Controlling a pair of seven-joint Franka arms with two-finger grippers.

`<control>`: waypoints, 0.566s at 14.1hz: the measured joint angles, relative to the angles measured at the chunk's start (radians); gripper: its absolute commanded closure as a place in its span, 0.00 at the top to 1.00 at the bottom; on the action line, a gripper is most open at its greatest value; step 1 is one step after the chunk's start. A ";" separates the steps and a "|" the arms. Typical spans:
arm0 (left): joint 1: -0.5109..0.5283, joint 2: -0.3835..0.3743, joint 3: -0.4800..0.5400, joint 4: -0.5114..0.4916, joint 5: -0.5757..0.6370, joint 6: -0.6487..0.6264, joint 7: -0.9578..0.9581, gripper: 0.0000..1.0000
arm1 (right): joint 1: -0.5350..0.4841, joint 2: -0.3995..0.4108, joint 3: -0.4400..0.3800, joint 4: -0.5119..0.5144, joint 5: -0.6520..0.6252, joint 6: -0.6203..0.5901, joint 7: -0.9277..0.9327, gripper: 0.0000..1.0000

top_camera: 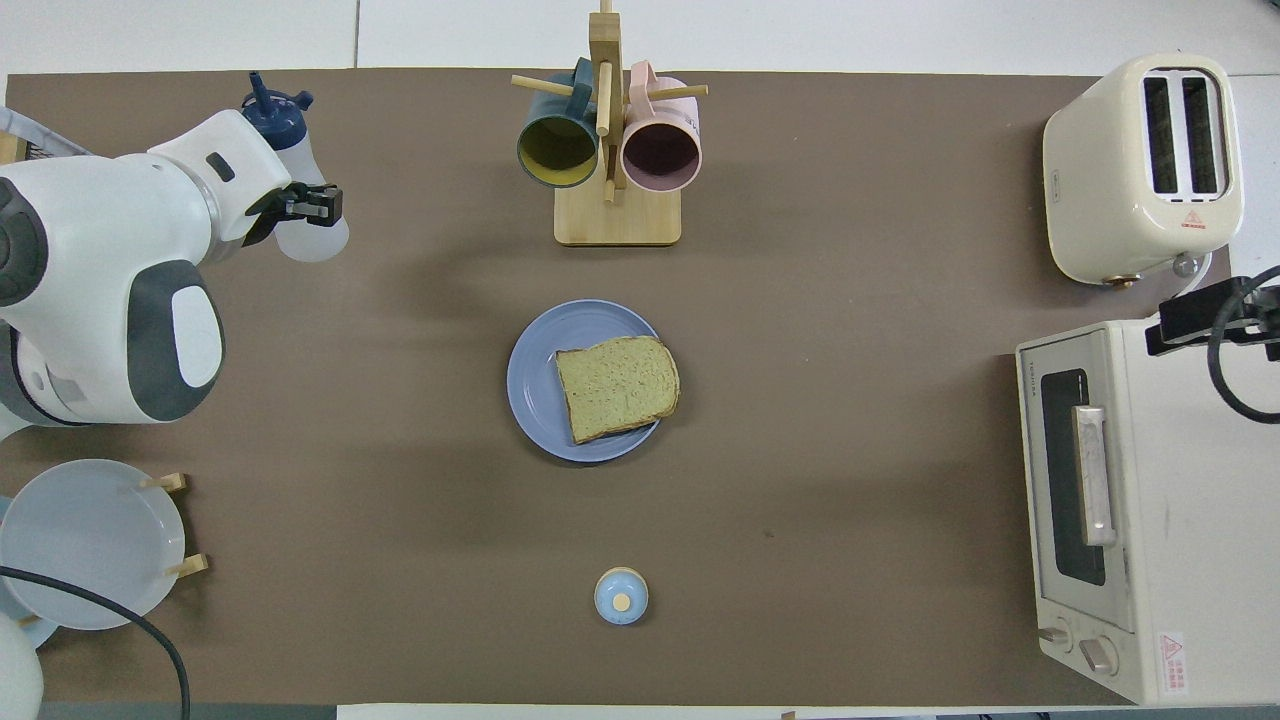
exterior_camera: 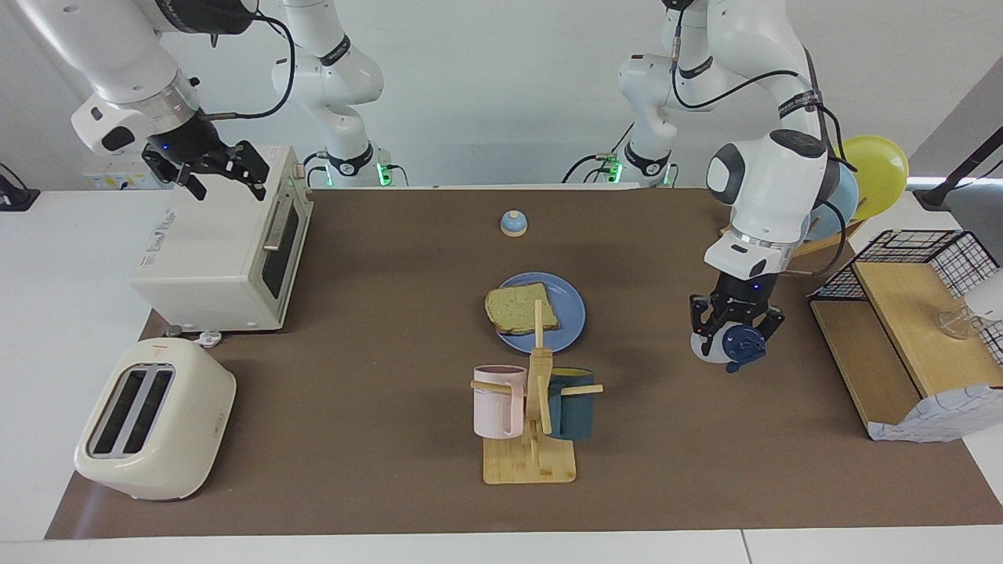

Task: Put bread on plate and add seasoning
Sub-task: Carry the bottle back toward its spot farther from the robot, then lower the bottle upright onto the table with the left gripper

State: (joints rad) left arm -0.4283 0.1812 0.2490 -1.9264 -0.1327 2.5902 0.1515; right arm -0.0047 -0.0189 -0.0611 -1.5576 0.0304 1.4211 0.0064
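Bread [top_camera: 617, 387], a flat square slice, lies on the round matte plate [top_camera: 533, 385].

- Bread [top_camera: 617, 388] on plate [top_camera: 535, 385], mid-table.
- Bell [top_camera: 621, 596] nearer the robots than the plate; mug rack [top_camera: 617, 200] farther.
- Toaster oven [top_camera: 1130, 510] and toaster [top_camera: 1143, 165] at right arm's end, toaster the farther.
- Seasoning [exterior_camera: 725, 345] toward left arm's end, beside wire shelf [exterior_camera: 913, 329]; plate rack [top_camera: 85, 540] nearer the robots.
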 measured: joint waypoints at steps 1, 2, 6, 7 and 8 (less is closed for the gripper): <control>0.000 0.003 -0.004 -0.011 -0.001 0.053 -0.035 0.00 | 0.000 0.000 0.000 0.000 0.000 0.000 0.000 1.00; -0.003 0.010 -0.008 -0.019 -0.002 0.107 -0.073 0.00 | 0.000 0.000 0.000 0.000 0.000 0.000 0.000 1.00; -0.032 0.078 -0.015 -0.031 -0.002 0.310 -0.187 0.00 | 0.000 0.000 0.000 0.000 0.000 0.000 0.000 1.00; -0.035 0.102 -0.015 -0.032 -0.002 0.358 -0.194 0.00 | 0.000 0.000 0.000 0.000 0.000 0.000 0.000 1.00; -0.037 0.131 -0.016 -0.033 -0.002 0.414 -0.203 0.00 | 0.000 0.000 0.000 0.000 0.000 0.000 0.000 1.00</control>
State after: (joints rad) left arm -0.4652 0.3118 0.2333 -1.9594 -0.1344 3.0047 -0.0519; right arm -0.0047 -0.0189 -0.0611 -1.5576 0.0304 1.4211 0.0064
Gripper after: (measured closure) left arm 0.546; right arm 0.000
